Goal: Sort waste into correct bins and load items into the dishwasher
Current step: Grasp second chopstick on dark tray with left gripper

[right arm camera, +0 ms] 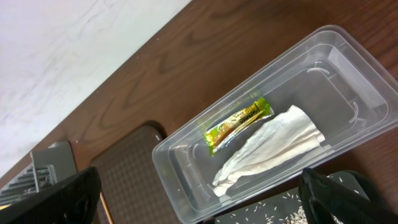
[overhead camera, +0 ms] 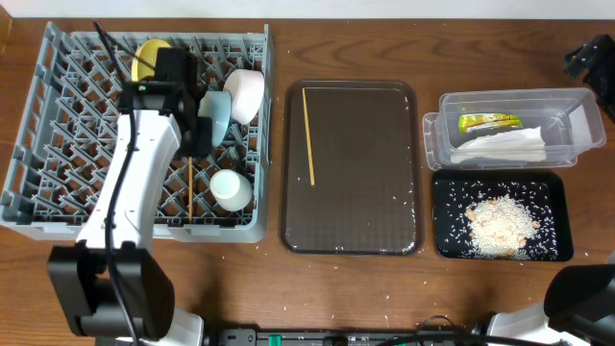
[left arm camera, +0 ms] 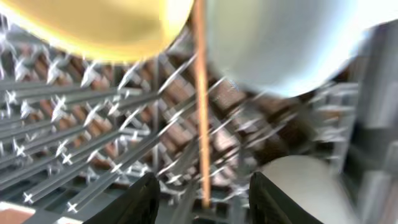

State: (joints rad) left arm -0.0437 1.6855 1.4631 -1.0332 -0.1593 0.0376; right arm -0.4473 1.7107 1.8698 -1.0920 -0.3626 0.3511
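Overhead: rack [overhead camera: 29, 207] held plate [overhead camera: 149, 56], bowls [overhead camera: 216, 111], cup [overhead camera: 231, 187], first chopstick [overhead camera: 189, 187]; second chopstick [overhead camera: 308, 135] lay on brown tray [overhead camera: 365, 173]. Wrapper [overhead camera: 488, 121], napkin [overhead camera: 500, 146] in tub [overhead camera: 577, 96]. Left end effector [left arm camera: 200, 186] spread around first chopstick; right end effector [right arm camera: 199, 196] spread.

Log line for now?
left hand open over rack | chopstick in rack | other chopstick on brown tray | right hand open near tub
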